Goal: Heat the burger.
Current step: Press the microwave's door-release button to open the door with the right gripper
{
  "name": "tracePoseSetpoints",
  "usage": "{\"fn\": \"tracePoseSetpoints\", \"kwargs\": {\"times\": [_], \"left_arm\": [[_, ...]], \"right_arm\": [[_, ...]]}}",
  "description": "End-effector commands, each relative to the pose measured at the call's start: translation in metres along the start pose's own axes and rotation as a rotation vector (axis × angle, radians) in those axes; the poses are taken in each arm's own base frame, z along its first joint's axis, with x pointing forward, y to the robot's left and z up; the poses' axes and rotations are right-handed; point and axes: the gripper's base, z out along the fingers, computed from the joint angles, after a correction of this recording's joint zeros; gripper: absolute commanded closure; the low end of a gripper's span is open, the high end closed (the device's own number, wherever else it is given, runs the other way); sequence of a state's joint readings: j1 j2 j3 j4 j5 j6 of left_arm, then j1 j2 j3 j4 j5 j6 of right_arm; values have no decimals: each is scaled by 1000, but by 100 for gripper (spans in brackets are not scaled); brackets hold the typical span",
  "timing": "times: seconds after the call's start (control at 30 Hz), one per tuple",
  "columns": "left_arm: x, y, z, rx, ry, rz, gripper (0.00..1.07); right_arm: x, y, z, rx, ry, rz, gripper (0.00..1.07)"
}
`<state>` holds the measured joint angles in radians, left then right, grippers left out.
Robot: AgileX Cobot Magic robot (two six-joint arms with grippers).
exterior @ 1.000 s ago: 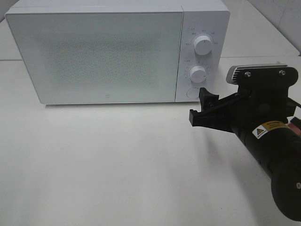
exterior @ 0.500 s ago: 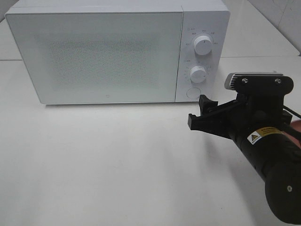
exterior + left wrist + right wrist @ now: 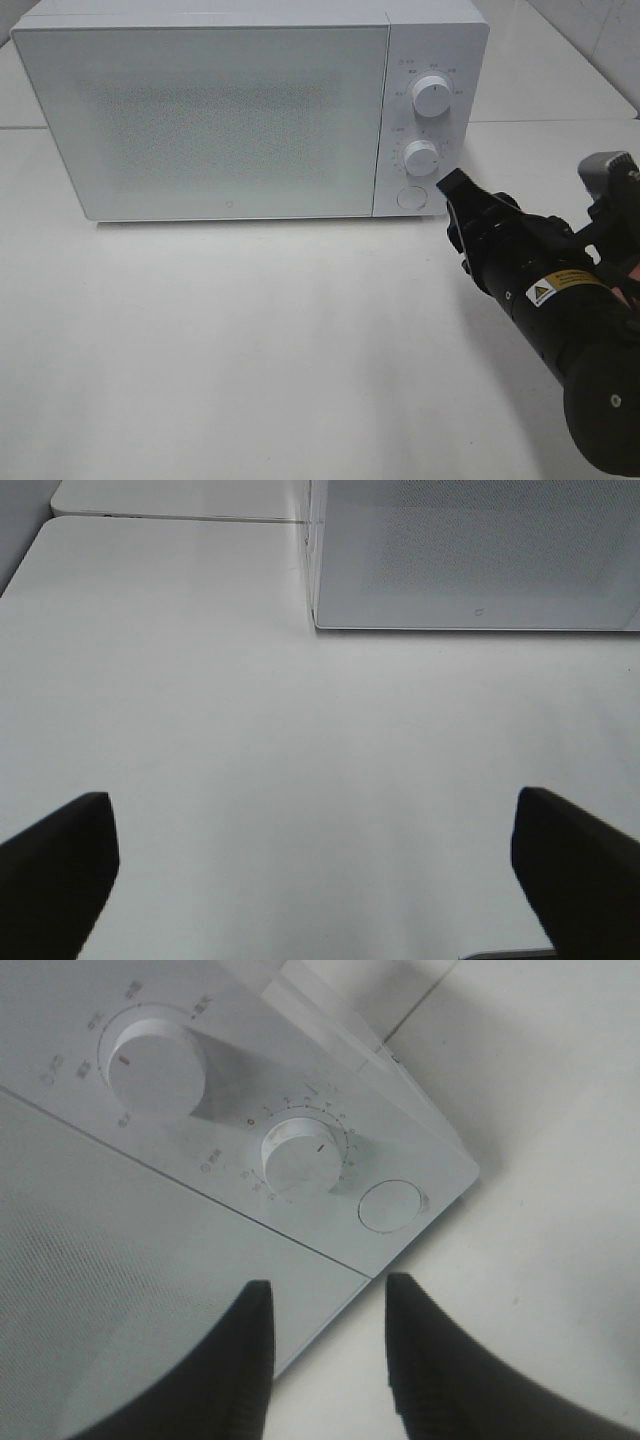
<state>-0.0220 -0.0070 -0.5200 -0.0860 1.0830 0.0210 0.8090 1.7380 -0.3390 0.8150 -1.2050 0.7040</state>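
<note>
The burger is out of view in every frame. The white microwave (image 3: pixel 200 110) stands at the back of the table with its door shut. My right gripper (image 3: pixel 452 185) is rolled on its side, its tips just right of the round button (image 3: pixel 408 197) at the foot of the control panel. In the right wrist view its two black fingers (image 3: pixel 325 1295) stand a little apart with nothing between them, pointing at the panel's lower edge below the lower knob (image 3: pixel 297 1155) and the button (image 3: pixel 390 1205). My left gripper (image 3: pixel 312 798) is wide open over bare table, left of the microwave (image 3: pixel 470 550).
The panel carries an upper knob (image 3: pixel 432 95) and a lower knob (image 3: pixel 421 158). A sliver of something pink (image 3: pixel 627 290) shows behind my right arm at the right edge. The white table (image 3: pixel 250 340) stretches in front of the microwave.
My right gripper has rolled onto its side, moved up and right towards the panel's button, and its fingers have drawn closer together. The left gripper has not changed.
</note>
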Motion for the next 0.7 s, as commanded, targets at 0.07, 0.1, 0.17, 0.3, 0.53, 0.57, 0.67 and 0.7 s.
{"fn": "tracePoseSetpoints", "kwargs": {"times": [0.07,0.1,0.17,0.3,0.53,0.57,0.67,0.7], "left_arm": [[1,-1,-2,8,-31,-4,7],[1,-1,-2,8,-31,-4,7],[1,-1,-2,8,-31,-4,7],[1,-1,-2,8,-31,-4,7],[1,-1,-2,8,-31,-4,7],[1,-1,-2,8,-31,-4,7],[1,-1,-2,8,-31,-4,7],[1,-1,-2,8,-31,-4,7]], "right_arm": [[-3,6,1,-47,-34,293,83],[-2,5,1,-36,-21,406,87],[-1,4,1,-28,-14,450,89],[2,0,1,24,13,636,99],[3,-2,1,47,9,680,107],[3,-2,1,51,10,691,107],[4,-5,1,81,20,697,107],[4,-5,1,81,20,697,107]]}}
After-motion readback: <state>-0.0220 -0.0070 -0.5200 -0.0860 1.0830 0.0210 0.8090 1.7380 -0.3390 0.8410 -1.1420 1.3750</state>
